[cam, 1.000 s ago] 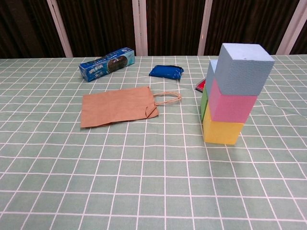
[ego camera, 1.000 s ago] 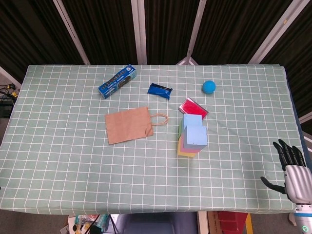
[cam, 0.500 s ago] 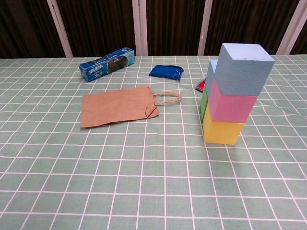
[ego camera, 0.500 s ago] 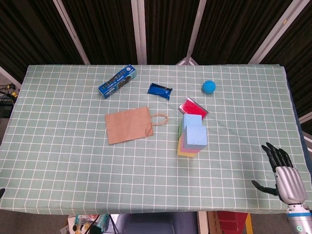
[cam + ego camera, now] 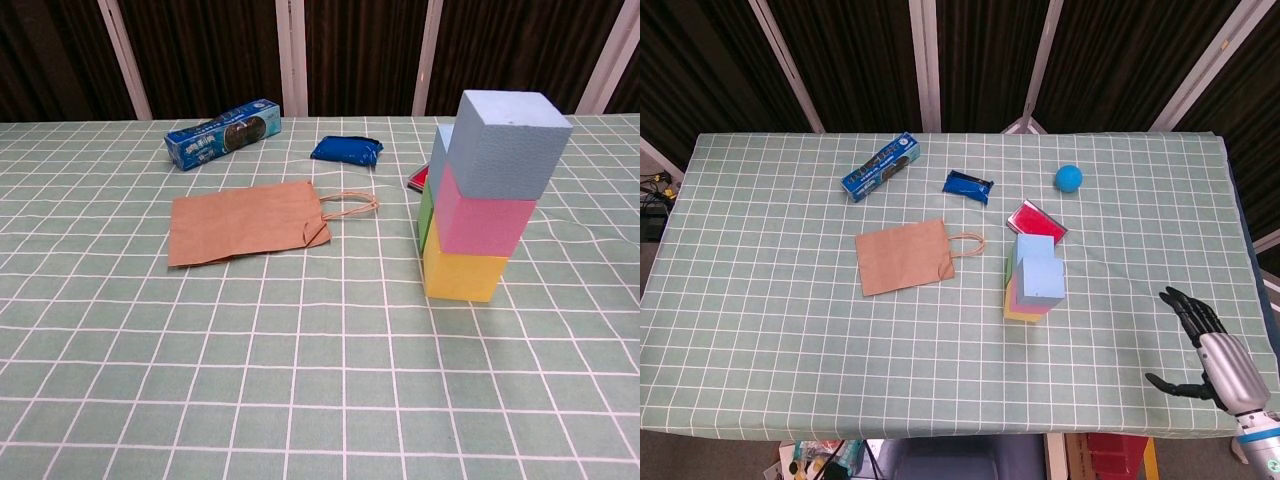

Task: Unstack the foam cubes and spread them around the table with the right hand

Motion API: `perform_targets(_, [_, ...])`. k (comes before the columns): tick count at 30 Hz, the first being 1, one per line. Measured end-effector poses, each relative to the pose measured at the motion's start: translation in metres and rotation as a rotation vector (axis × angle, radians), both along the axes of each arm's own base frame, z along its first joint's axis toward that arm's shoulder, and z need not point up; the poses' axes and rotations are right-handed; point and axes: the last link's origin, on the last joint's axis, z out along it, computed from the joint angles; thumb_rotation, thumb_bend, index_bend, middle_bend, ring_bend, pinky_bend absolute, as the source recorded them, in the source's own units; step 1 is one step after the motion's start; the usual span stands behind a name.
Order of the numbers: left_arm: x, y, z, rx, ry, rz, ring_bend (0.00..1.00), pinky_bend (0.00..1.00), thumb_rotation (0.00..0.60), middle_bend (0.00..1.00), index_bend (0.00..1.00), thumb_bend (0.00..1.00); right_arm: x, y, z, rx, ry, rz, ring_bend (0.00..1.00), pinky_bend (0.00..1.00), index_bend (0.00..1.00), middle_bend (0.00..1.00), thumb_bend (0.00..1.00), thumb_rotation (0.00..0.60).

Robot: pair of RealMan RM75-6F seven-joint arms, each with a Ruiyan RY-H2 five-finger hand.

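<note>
Over the last second the right hand had come inward from the table's right edge, farther in over its near right corner, its dark fingers spread wide and holding nothing, the thumb jutting left. It was well apart from the foam cubes, with bare cloth between. The left hand showed in neither view.

The stack of foam cubes stood right of the table's centre: matte, slightly grainy blocks with crisp square edges. A light blue cube sat on top, turned a little off square, over a pink cube and a yellow cube at the bottom. Just behind them stood a second column, a pale blue cube above a green one, mostly hidden in the chest view.

A flat red packet lay just behind the stack, and a small blue ball sat farther back. A flat brown paper bag with twisted cord handles lay to the stack's left, near but not touching. Toward the far side lay a long blue box and a glossy blue pouch.

The green checked tablecloth was soft and faintly creased. Broad open cloth lay along the near edge, the whole left side and the right of the stack
</note>
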Motion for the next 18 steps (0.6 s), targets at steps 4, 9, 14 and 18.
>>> perform_targets(4, [0.0, -0.003, 0.001, -0.006, 0.002, 0.002, 0.0, 0.02, 0.6, 0.0, 0.12, 0.3, 0.021, -0.014, 0.001, 0.0, 0.049, 0.002, 0.0, 0.0, 0.0, 0.0, 0.17, 0.6])
perform_targets(9, [0.0, -0.003, 0.001, -0.009, 0.004, 0.006, 0.0, 0.02, 0.6, 0.0, 0.12, 0.3, 0.043, -0.036, 0.0, 0.023, 0.119, -0.04, 0.0, 0.0, 0.0, 0.0, 0.17, 0.6])
perform_targets(14, [-0.001, -0.002, 0.0, -0.013, 0.009, 0.015, 0.0, 0.02, 0.6, 0.0, 0.12, 0.3, 0.065, -0.056, -0.007, 0.049, 0.165, -0.078, 0.0, 0.0, 0.0, 0.0, 0.17, 0.6])
perform_targets(18, [-0.001, -0.001, -0.001, -0.017, 0.015, 0.019, 0.0, 0.02, 0.6, 0.0, 0.12, 0.3, 0.086, -0.069, -0.018, 0.074, 0.199, -0.082, 0.0, 0.0, 0.0, 0.0, 0.17, 0.6])
